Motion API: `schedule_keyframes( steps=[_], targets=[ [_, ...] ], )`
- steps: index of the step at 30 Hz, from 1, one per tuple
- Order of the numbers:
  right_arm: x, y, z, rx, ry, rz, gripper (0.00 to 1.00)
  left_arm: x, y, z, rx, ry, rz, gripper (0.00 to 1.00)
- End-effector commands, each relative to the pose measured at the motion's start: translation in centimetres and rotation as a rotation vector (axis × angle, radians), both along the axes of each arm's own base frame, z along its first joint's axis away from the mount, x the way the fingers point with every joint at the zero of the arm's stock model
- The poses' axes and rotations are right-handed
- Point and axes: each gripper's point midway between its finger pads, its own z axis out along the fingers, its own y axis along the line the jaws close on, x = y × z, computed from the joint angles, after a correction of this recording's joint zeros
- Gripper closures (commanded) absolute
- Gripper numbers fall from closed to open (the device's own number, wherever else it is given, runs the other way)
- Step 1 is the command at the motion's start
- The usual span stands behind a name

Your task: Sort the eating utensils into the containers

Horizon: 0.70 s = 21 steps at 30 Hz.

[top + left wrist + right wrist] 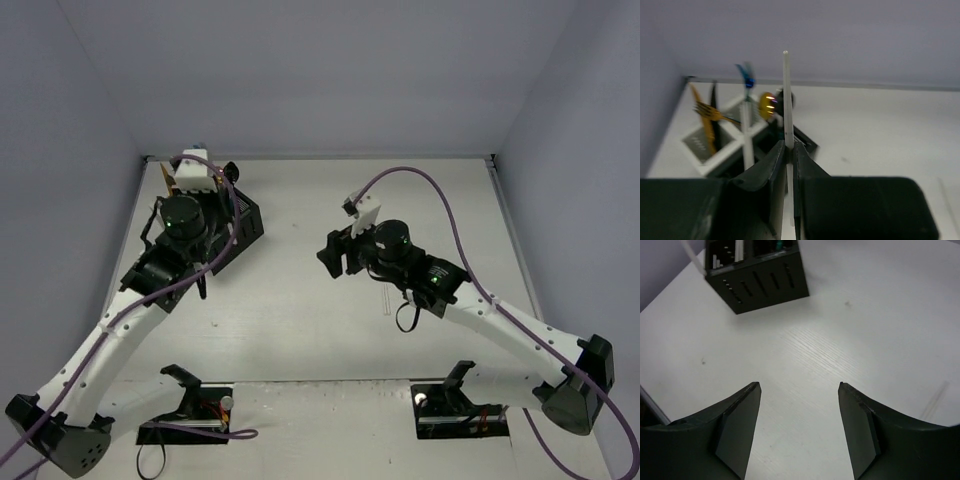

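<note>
My left gripper (790, 145) is shut on a slim white utensil handle (786, 95) that stands upright, just in front of the containers. The white mesh bin (699, 150) holds a gold fork (710, 113) and a dark utensil (714, 97). Next to it stand a white handle with a blue tip (746, 76) and a gold spoon (767, 104) by the black bin (807, 141). In the top view the containers (246, 226) sit at the far left, partly under my left arm (180, 222). My right gripper (799, 387) is open over bare table, nothing between its fingers.
The right wrist view shows the black bin's slotted wall (765, 282) at the top left, well ahead of the open fingers. A faint slim clear streak (935, 400) lies on the table (330, 340) to the right. Grey walls close the table's back and sides.
</note>
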Motion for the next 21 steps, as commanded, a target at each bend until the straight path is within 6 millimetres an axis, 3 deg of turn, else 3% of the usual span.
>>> schedule_keyframes(
  steps=[1, 6, 12, 16, 21],
  targets=[
    [1.7, -4.1, -0.2, 0.029, 0.018, -0.181, 0.4, 4.0, 5.8, 3.1, 0.159, -0.103, 0.172, 1.0],
    [0.7, -6.1, -2.1, 0.025, 0.063, -0.214, 0.4, 8.2, 8.1, 2.9, 0.164, -0.139, 0.197, 1.0],
    [0.1, -8.3, -4.4, -0.011, 0.112, -0.293, 0.4, 12.0, 8.6, -0.2, 0.159, -0.096, 0.173, 1.0],
    [0.6, -10.9, -6.5, -0.086, 0.153, -0.418, 0.4, 13.3, 8.2, -3.1, 0.16, -0.047, 0.16, 0.94],
    [1.4, -13.4, -8.9, -0.151, 0.226, -0.528, 0.41, 13.0, 8.1, -4.4, 0.126, -0.022, 0.159, 0.83]
  ],
)
